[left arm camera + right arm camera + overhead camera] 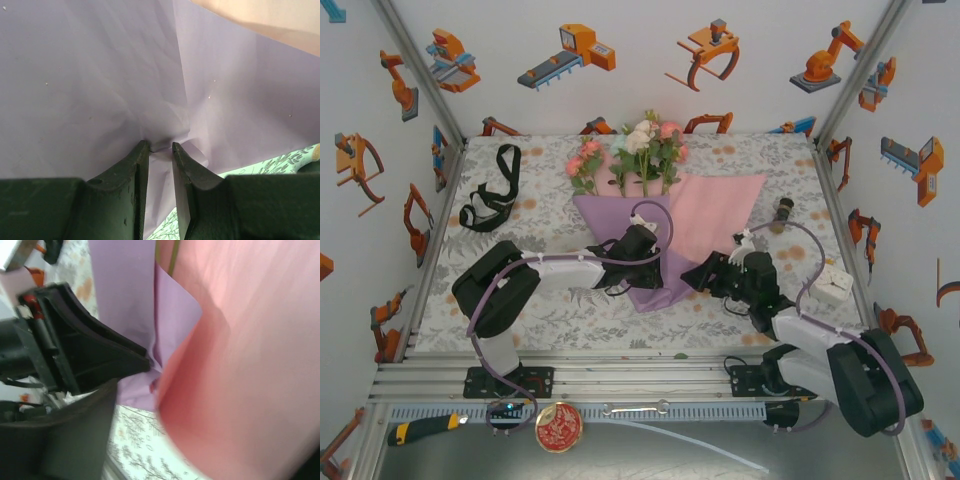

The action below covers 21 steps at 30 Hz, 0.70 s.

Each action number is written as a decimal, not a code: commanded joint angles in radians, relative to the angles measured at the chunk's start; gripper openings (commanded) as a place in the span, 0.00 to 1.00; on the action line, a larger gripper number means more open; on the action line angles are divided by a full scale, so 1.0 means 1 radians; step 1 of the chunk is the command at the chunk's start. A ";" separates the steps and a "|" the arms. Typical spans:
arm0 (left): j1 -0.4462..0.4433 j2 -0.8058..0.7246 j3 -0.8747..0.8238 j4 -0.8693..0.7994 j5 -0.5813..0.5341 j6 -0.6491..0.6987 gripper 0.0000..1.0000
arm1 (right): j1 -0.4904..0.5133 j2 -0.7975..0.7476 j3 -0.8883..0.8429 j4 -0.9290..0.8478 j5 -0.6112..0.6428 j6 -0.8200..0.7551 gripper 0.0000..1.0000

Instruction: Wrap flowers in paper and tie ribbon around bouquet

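The flowers (642, 150) lie at the back middle, heads pointing away, stems running under the paper (715, 215). Its lilac side is folded over the stems on the left and its pink side faces up on the right. My left gripper (638, 247) rests on the lilac fold; its jaws (160, 146) are part open at a crumpled ridge of lilac paper (100, 90). My right gripper (708, 272) sits at the paper's near right edge. One of its fingers (70, 440) shows at the lower left, while blurred pink paper (245, 365) hides the other. The black ribbon (490, 195) lies coiled at the back left.
A white box (832, 283) sits by the right wall, with a black plug (783, 210) behind it. A yellow-handled tool (420, 430) and a red disc (558, 427) lie on the near ledge. Printed walls close in both sides and the back.
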 commanded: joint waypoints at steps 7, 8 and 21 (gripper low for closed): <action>0.014 0.044 0.007 -0.045 -0.021 -0.030 0.29 | 0.222 -0.036 0.202 -0.356 0.176 -0.270 0.04; 0.016 0.042 0.002 -0.040 -0.023 -0.031 0.28 | 0.247 -0.017 0.211 -0.356 0.172 -0.286 0.09; 0.079 -0.067 -0.063 0.050 0.063 -0.071 0.34 | 0.270 0.093 0.240 -0.309 0.109 -0.277 0.14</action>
